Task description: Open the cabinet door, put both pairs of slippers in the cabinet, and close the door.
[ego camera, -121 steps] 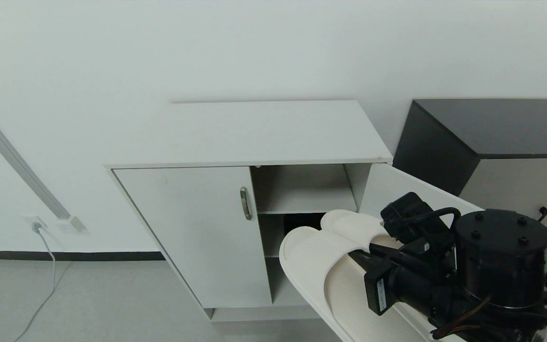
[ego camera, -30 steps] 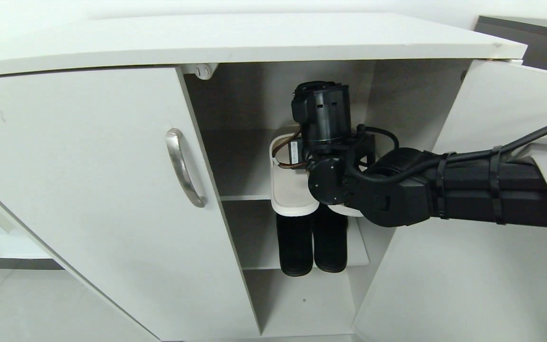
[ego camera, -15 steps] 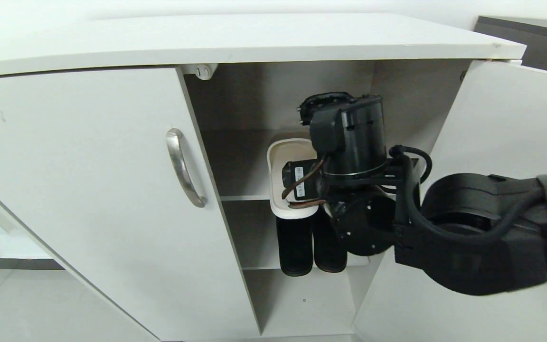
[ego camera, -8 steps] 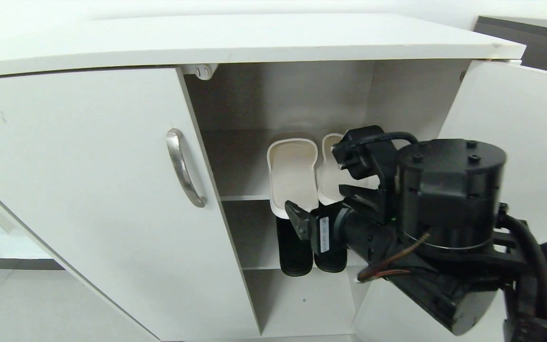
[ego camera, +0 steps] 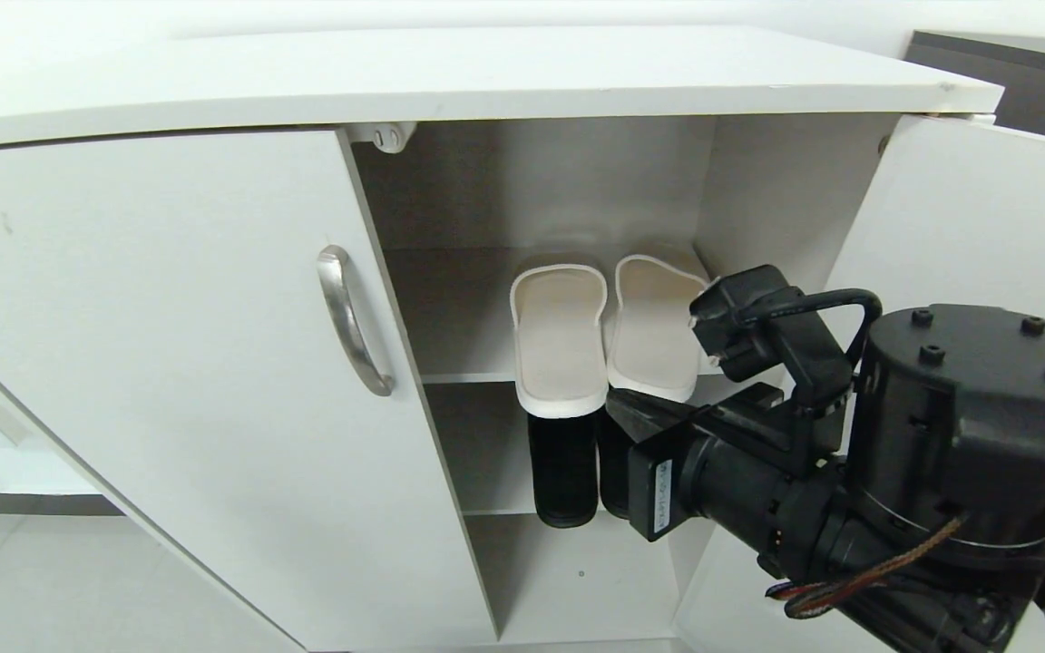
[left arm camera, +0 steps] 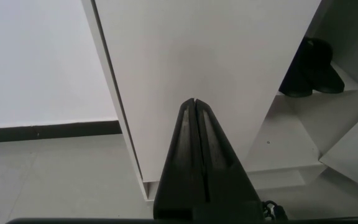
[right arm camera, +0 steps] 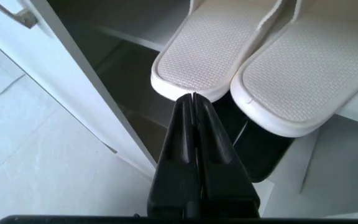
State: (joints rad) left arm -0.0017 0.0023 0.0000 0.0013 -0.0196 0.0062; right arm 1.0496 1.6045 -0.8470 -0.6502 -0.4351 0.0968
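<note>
As the white slippers (ego camera: 604,336) lie on the upper shelf (ego camera: 459,308) of the cabinet (ego camera: 450,68) and the black slippers (ego camera: 563,472) on the shelf below (ego camera: 477,453), only closing the open right door (ego camera: 967,218) seems left. The right gripper (right arm camera: 192,99), fingers together and empty, is just before the white heels (right arm camera: 197,68), which overhang the shelf edge and may meet the door; the left gripper (left arm camera: 194,102), also together and empty, faces the shut left door (ego camera: 169,345).
</note>
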